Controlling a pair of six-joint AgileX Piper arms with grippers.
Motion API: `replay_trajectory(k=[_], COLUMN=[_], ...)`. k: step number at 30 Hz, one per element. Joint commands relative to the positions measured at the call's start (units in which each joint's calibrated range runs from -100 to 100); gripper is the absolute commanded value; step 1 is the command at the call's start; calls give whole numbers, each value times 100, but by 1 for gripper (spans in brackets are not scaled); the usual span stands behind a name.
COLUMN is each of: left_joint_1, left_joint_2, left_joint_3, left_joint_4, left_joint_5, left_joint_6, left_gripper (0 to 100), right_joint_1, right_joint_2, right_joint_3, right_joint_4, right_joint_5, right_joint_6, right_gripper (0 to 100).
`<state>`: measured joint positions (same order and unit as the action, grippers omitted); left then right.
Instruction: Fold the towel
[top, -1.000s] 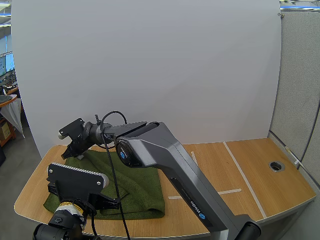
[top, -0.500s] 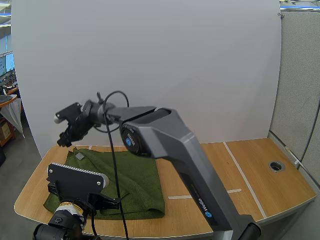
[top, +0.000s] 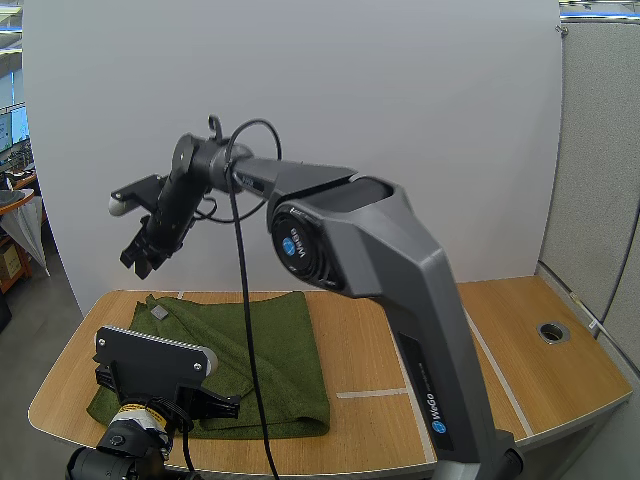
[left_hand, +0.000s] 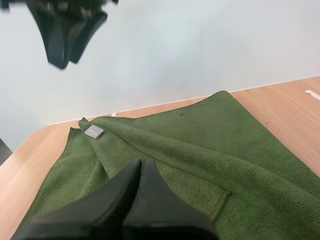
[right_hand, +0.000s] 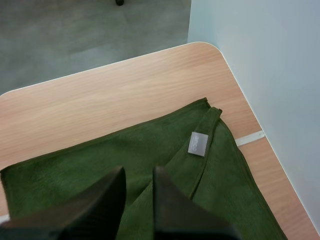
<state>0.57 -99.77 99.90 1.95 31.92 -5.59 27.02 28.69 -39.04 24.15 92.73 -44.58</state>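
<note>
A dark green towel (top: 270, 360) lies folded on the left half of the wooden table (top: 520, 340), with a small grey label (top: 159, 312) near its far left corner. My right gripper (top: 140, 258) hangs in the air above that corner. In the right wrist view, that gripper (right_hand: 139, 172) is open with nothing between its fingers, looking down on the towel (right_hand: 100, 165) and label (right_hand: 198, 144). My left gripper (left_hand: 140, 165) is shut as one dark wedge, empty, low over the near part of the towel (left_hand: 210, 150). A folded layer's edge runs beside it.
White tape lines (top: 480, 345) cross the bare right half of the table, and a round cable hole (top: 552, 330) sits near its right edge. A white wall panel (top: 400, 150) stands close behind the table. The table's rounded left corner (right_hand: 200, 47) drops to grey floor.
My right gripper has lifted off the towel's far left corner and risen well above it, the arm swinging up. The towel stays flat. The left arm has not moved.
</note>
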Motion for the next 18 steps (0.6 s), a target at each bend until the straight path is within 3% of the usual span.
replay_trajectory(k=[1,18], left_joint_1=[-16,-16], left_joint_2=[-23,-23], left_joint_3=[10,10], left_joint_4=[8,8], left_joint_5=[-47,-47], left_joint_6=[-32,-32], left_gripper=[0,0], right_joint_1=[-23,-418], right_joint_2=[-1070,-4547], right_joint_3=[577,4086], right_joint_4=[-258,-596], right_joint_5=[727,245], right_joint_6=[102,167], right_gripper=[2,0])
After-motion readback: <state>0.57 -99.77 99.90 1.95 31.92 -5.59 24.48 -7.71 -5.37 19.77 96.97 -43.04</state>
